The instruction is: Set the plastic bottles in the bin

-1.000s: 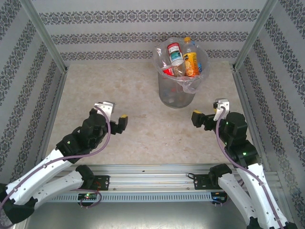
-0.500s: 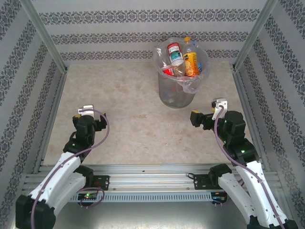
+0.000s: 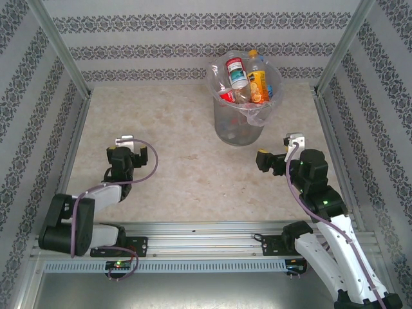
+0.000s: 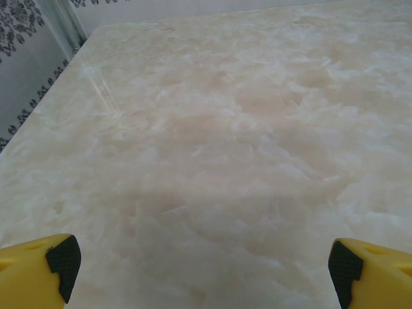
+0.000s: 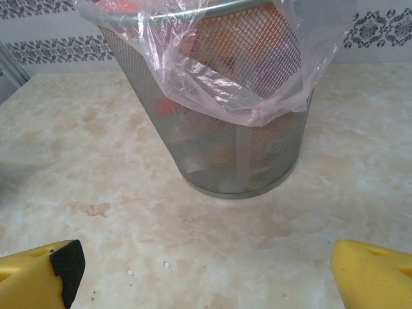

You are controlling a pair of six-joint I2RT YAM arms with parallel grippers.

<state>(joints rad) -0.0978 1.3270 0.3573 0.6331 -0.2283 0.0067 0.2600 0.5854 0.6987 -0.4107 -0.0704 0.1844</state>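
At the back of the table, just right of centre, one bin stood upright, mouth up, holding at least three plastic bottles. The orange-labelled bottle stood cap-up, and the red-and-white bottle leaned beside it. Of the two grippers, the left gripper and the right gripper each had fingers spread wide, gripping nothing, above bare marble. The right one faced the bin.

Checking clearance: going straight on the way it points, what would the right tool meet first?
Most likely the round grey mesh bin lined with clear plastic, straight ahead of the right tool; depth is unclear.
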